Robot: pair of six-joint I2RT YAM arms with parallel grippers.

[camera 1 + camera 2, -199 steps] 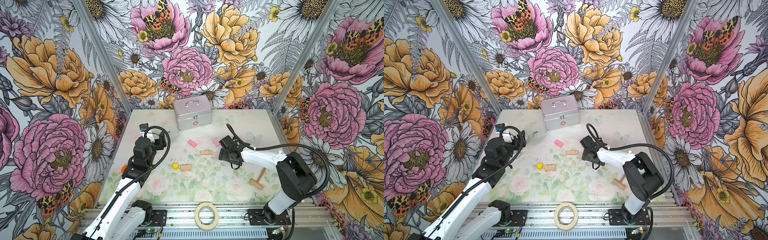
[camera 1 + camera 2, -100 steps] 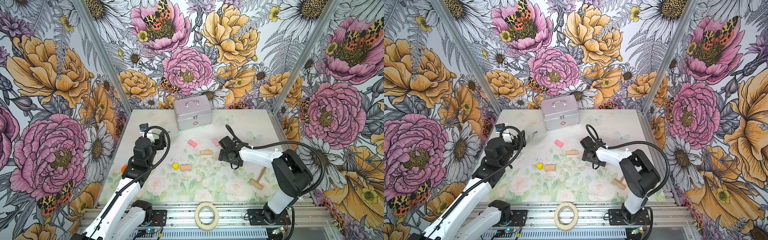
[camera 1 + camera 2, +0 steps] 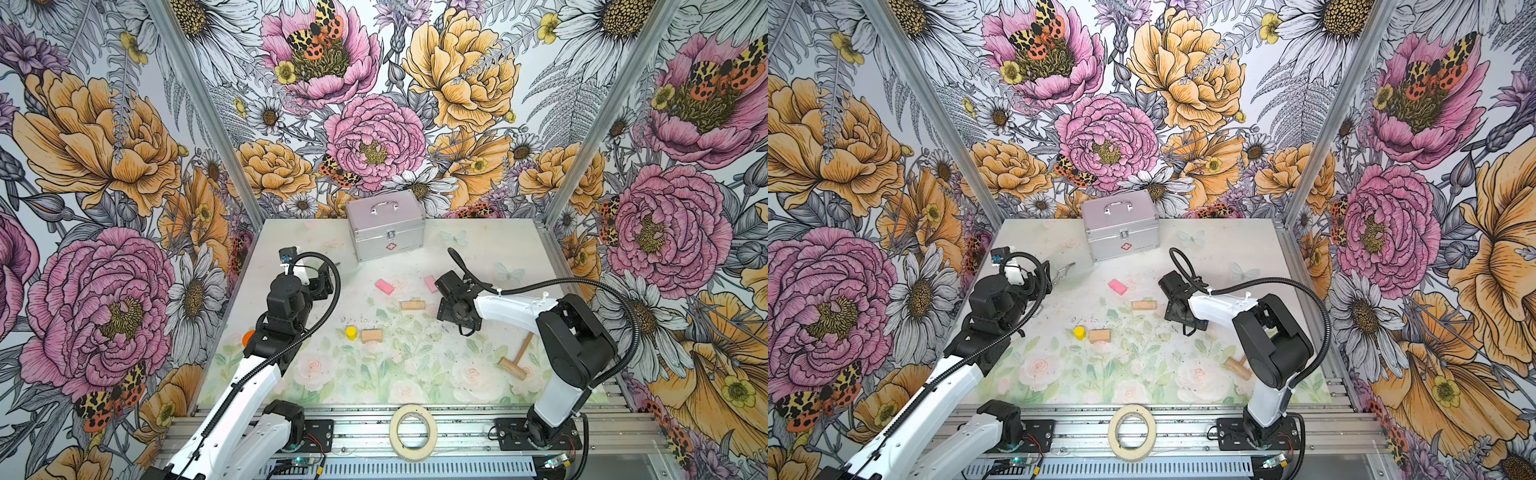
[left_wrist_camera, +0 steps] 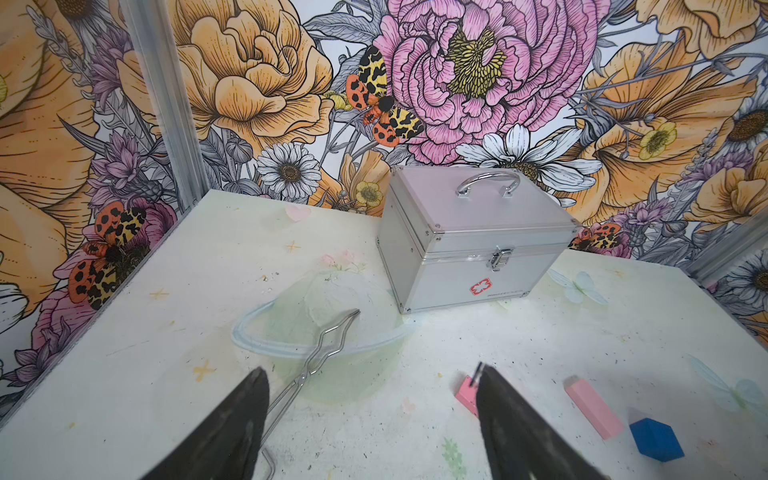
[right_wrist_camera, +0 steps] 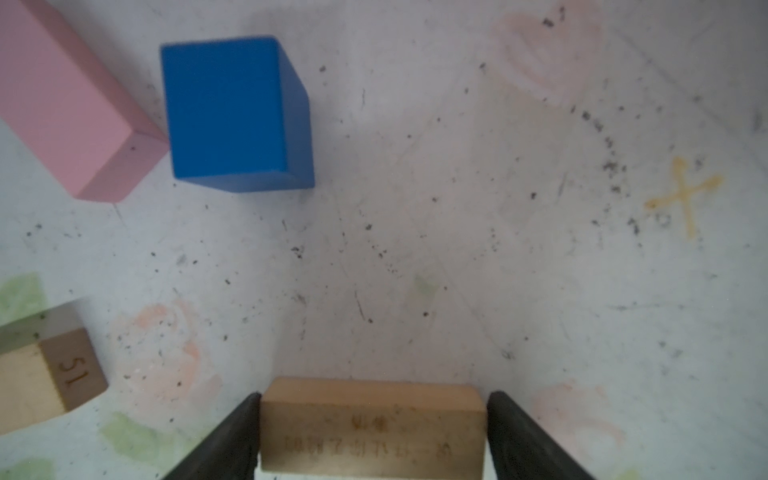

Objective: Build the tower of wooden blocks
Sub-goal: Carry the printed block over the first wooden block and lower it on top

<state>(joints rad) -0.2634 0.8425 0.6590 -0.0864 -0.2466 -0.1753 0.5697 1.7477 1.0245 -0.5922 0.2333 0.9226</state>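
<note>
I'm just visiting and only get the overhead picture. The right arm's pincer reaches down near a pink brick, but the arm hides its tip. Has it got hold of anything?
Observer: Yes. Its wrist camera shows the right pincer closed on a tan wood brick, pressing on both short ends.
Visitor: Is anything else hidden down there?
Observer: A small blue wood cube, close beside the pink rectangular wood brick.
Visitor: And the other pincer?
Observer: The left pincer is open with nothing between its tips.
</note>
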